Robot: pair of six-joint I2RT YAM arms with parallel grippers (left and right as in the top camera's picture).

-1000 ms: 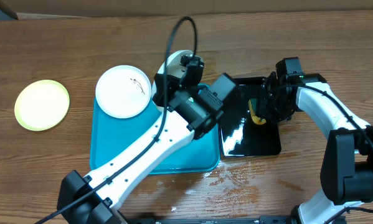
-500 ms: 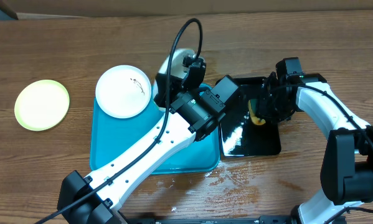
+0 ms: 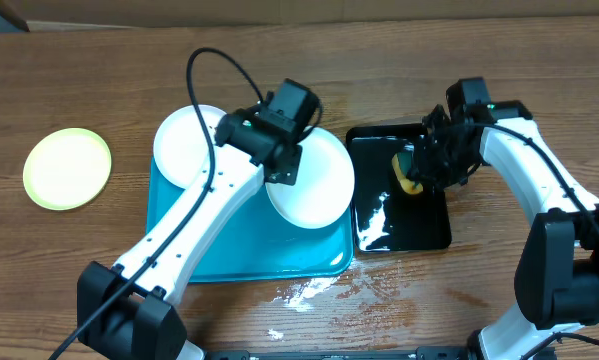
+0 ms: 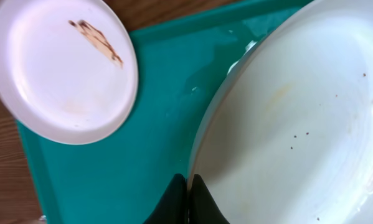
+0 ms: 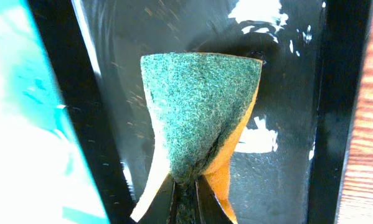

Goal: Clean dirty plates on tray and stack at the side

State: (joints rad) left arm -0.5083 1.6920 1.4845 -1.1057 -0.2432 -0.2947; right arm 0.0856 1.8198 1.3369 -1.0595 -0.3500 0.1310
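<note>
One white plate (image 3: 317,185) sits over the right half of the turquoise tray (image 3: 234,255), its rim reaching toward the tray's right edge. The left gripper (image 4: 188,188) is clamped together on this plate's left rim, one finger above and one below. The plate's face carries a few small dark specks (seen only in the left wrist view). Whether it rests on the tray or hangs just clear of it cannot be told.

A second white plate (image 3: 182,150) lies on the tray's far left corner, overhanging the rim, with a brown smear (image 4: 96,40) across its face. The yellow-green plate (image 3: 67,168) rests on the wooden table (image 3: 99,260), well apart to the left of the tray.

Just beside the tray on the right stands a glossy black tray (image 3: 424,230), wet, with white foam patches. Over it, the right gripper (image 5: 186,194) is pinched tight on the lower end of a sponge (image 5: 198,106), green scouring face up, yellow beneath, so the sponge folds inward.

White splashes (image 3: 304,292) lie on the wood in front of the turquoise tray.
</note>
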